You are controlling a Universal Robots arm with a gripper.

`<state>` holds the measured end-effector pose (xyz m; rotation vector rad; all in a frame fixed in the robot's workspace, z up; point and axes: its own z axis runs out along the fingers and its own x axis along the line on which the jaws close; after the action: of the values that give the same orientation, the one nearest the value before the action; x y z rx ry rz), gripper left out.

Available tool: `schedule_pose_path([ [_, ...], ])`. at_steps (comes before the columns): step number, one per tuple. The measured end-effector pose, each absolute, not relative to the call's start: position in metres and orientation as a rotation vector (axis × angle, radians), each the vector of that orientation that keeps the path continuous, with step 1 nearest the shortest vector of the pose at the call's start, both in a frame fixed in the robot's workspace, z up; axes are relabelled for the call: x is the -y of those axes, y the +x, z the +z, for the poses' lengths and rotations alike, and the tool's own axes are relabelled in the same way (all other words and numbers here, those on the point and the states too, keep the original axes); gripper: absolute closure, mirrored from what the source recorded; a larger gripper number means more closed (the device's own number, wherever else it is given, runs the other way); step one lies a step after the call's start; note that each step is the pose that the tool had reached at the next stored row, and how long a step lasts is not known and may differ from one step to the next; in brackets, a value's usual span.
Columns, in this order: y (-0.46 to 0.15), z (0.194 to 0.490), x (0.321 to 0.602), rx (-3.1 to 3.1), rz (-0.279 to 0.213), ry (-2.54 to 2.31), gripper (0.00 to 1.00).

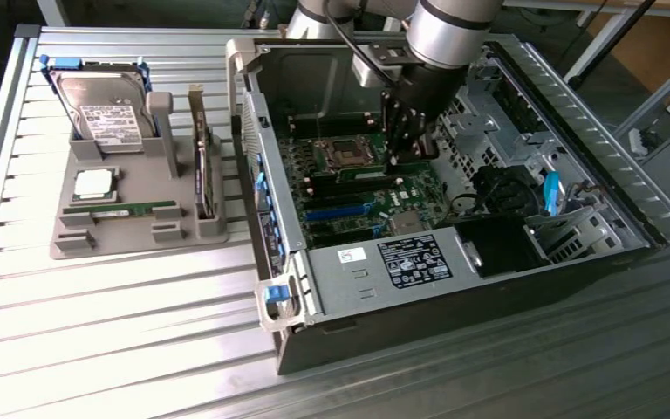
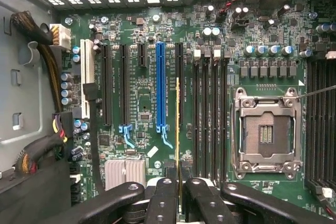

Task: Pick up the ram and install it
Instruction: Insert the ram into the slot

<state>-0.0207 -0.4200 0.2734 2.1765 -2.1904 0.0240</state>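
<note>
A ribbed metal counter (image 1: 137,349) of long parallel slats carries everything. The largest thing on it is an open desktop computer case (image 1: 614,175), a grey sheet-metal box lying on its side along the counter's far edge and toward the exterior view's right, with perforated walls and a labelled silver power-supply box (image 1: 382,271) at its near end. Inside lies the green motherboard (image 2: 142,103), crowded with long black slots, one bright blue slot (image 2: 160,87), a square metal-framed CPU socket (image 2: 266,132) standing empty, and four narrow black memory slots (image 2: 210,114) between the blue slot and the socket.

Toward the counter's left edge in the exterior view sits a grey moulded holder tray (image 1: 91,240). It bears an upright silver hard drive (image 1: 108,109), an expansion card standing on edge (image 1: 203,179), a square silver CPU chip (image 1: 92,184) and a second, flat-lying green memory stick (image 1: 119,209).

The arm (image 1: 452,35), a silver cylinder ending in a black wrist, reaches steeply down into the case over the motherboard. Its jaws (image 2: 177,184), black and jointed, are closed nearly together and pinch the ram (image 2: 177,129), a thin green stick seen edge-on with a gold-coloured rim. The ram hangs above the board between the blue slot and the memory slots, just beside the nearest memory slot.
</note>
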Motion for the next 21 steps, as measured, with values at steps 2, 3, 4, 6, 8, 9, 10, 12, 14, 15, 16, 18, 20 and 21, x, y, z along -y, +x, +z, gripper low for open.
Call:
schedule_pose_path([
  [2, -0.022, 0.271, 0.419, 2.19, 0.024, 2.177, 0.88],
  [3, -0.024, 0.269, 0.418, 2.191, 0.024, 2.177, 0.88],
  [4, -0.025, 0.267, 0.417, 2.19, 0.024, 2.177, 0.88],
  [6, -0.026, 0.265, 0.416, 2.19, 0.024, 2.177, 0.88],
  [8, -0.026, 0.264, 0.416, 2.19, 0.024, 2.177, 0.88],
  [9, -0.027, 0.264, 0.415, 2.19, 0.024, 2.177, 0.88],
  [10, -0.027, 0.263, 0.415, 2.19, 0.024, 2.177, 0.88],
  [12, -0.028, 0.262, 0.414, 2.191, 0.024, 2.177, 0.88],
  [14, -0.03, 0.26, 0.413, 2.19, 0.024, 2.177, 0.88],
  [15, -0.03, 0.259, 0.41, 2.19, 0.024, 2.177, 0.88],
  [16, -0.031, 0.258, 0.406, 2.19, 0.024, 2.177, 0.88],
  [18, -0.035, 0.256, 0.405, 2.19, 0.024, 2.177, 0.88],
  [20, -0.039, 0.255, 0.405, 2.191, 0.024, 2.177, 0.88],
  [21, -0.039, 0.253, 0.405, 2.19, 0.024, 2.177, 0.88],
])
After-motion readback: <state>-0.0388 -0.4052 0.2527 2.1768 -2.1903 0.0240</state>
